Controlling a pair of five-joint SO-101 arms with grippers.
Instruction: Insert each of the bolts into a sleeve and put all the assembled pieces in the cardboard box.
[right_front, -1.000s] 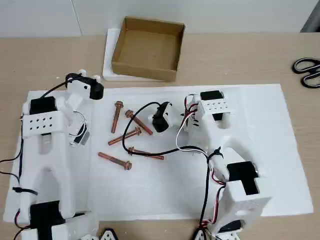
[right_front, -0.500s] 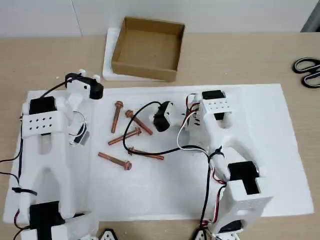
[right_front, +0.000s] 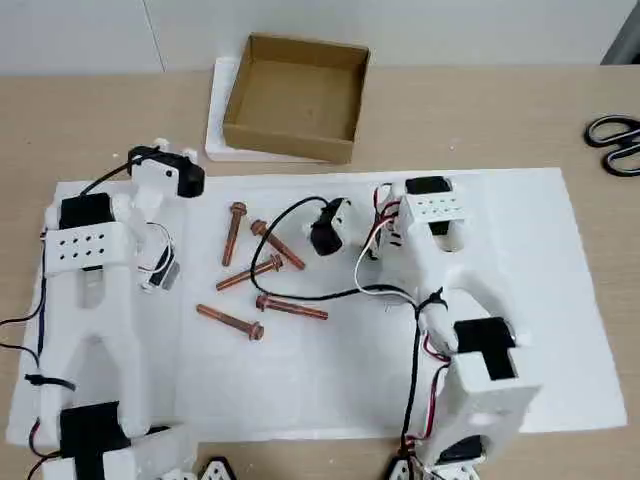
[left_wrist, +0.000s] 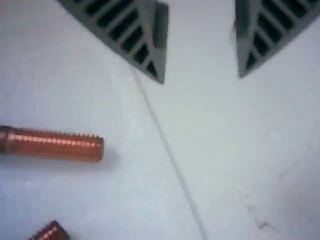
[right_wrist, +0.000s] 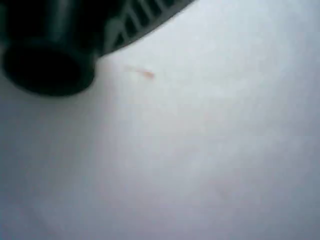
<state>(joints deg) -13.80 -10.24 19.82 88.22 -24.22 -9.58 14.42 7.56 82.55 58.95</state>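
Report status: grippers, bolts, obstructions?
Left gripper open, empty, over foam. Right gripper beside the bolts. Five bolts loose on foam, box empty. Black cable crosses the bolts.

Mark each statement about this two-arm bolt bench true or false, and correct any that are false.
1. The cardboard box has nothing in it. True.
2. Three bolts lie on the white sheet. False: five bolts lie loose there, between the two arms.
3. The left gripper is open above the white sheet, holding nothing. True.
4. The scissors lie inside the cardboard box. False: they lie on the bare table, at the edge far from the box.
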